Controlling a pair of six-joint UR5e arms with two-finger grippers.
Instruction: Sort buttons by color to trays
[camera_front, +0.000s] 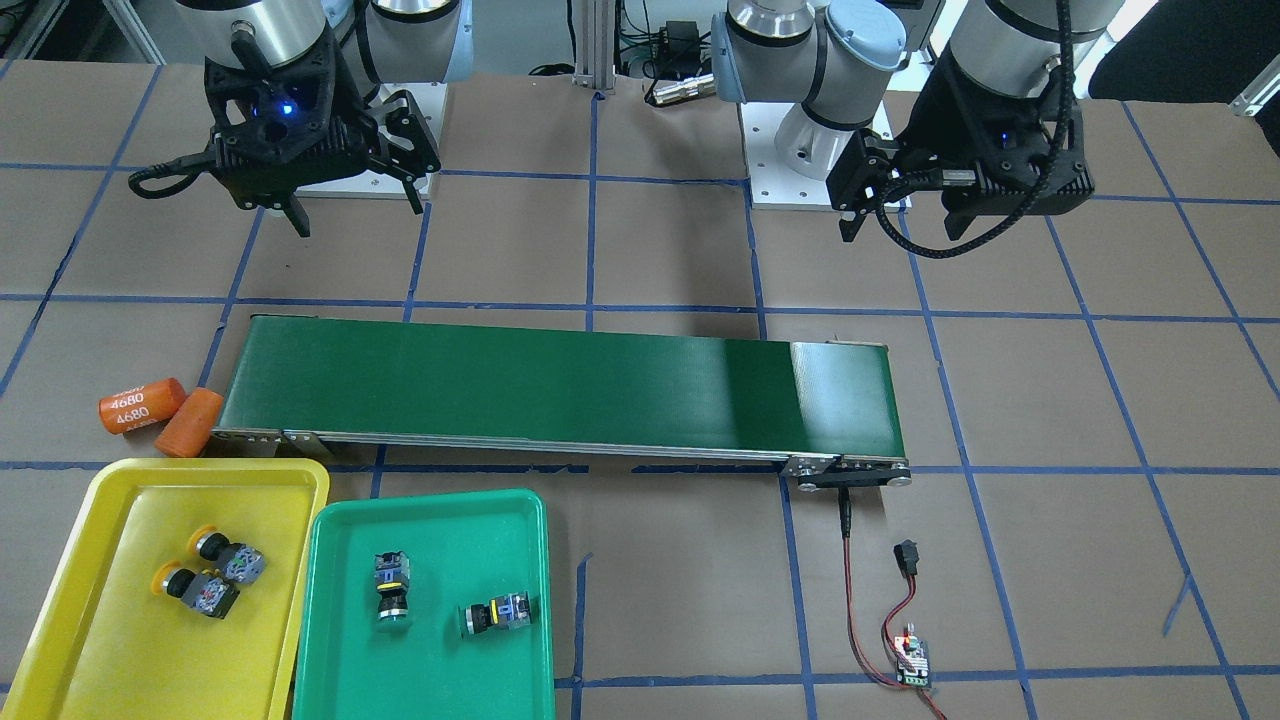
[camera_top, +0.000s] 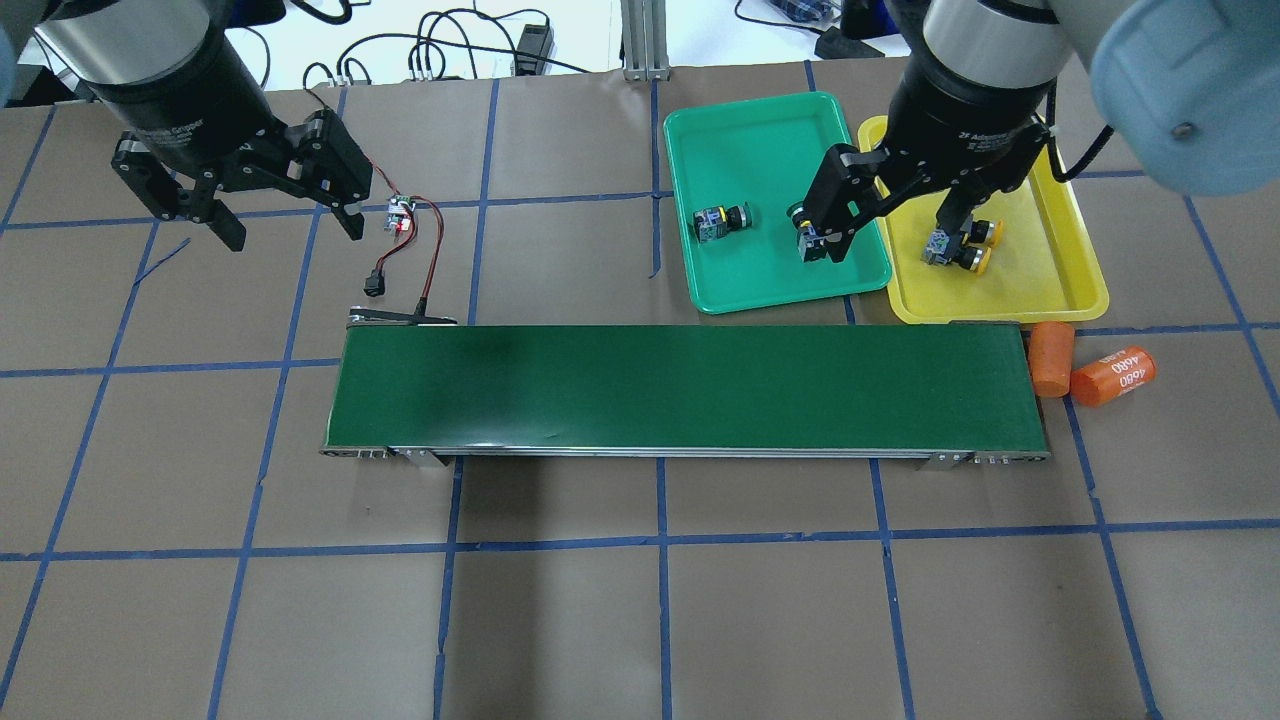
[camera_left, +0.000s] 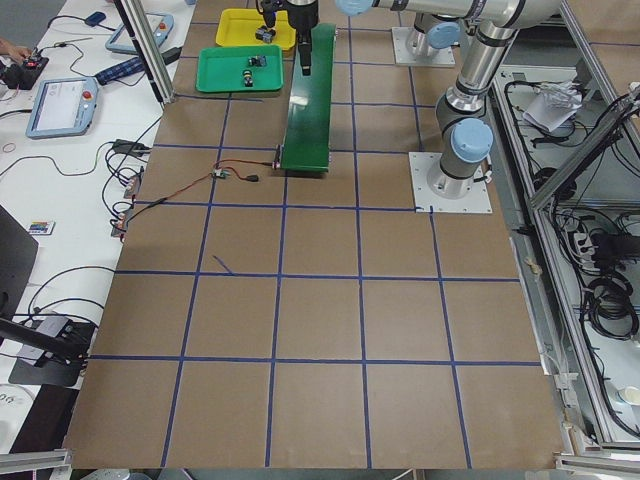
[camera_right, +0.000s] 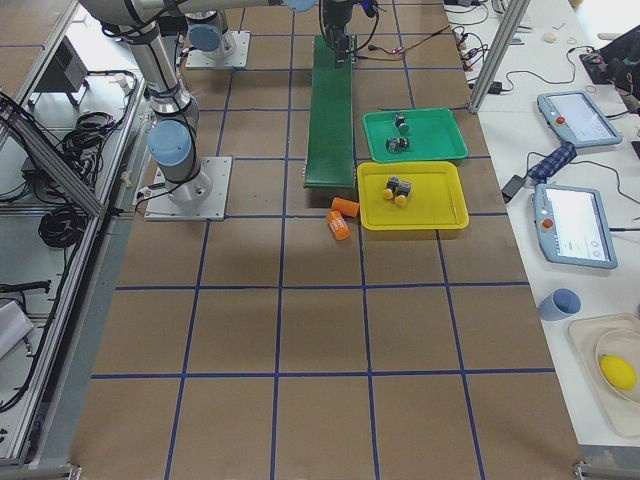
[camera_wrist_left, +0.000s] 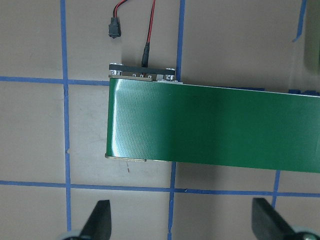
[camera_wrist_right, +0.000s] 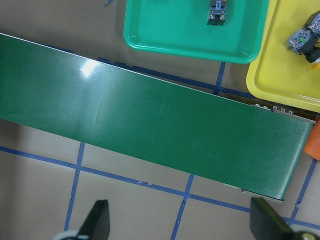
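Beside belt (camera_front: 560, 385) edge, both trays (camera_front: 440, 560)

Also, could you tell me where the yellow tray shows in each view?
Front-facing: yellow tray at bottom left.
Overhead: tray upper right.
Exterior left: tray at top, left of centre.
Exterior right: tray right of centre.
Left wrist: not in it.
Right wrist: tray in upper-right corner.
Landmark: the green tray beside it.

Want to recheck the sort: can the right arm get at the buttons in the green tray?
Probably yes. The right end effector hangs open and empty, and both buttons lie uncovered in the green tray just past the belt; nothing stands between.
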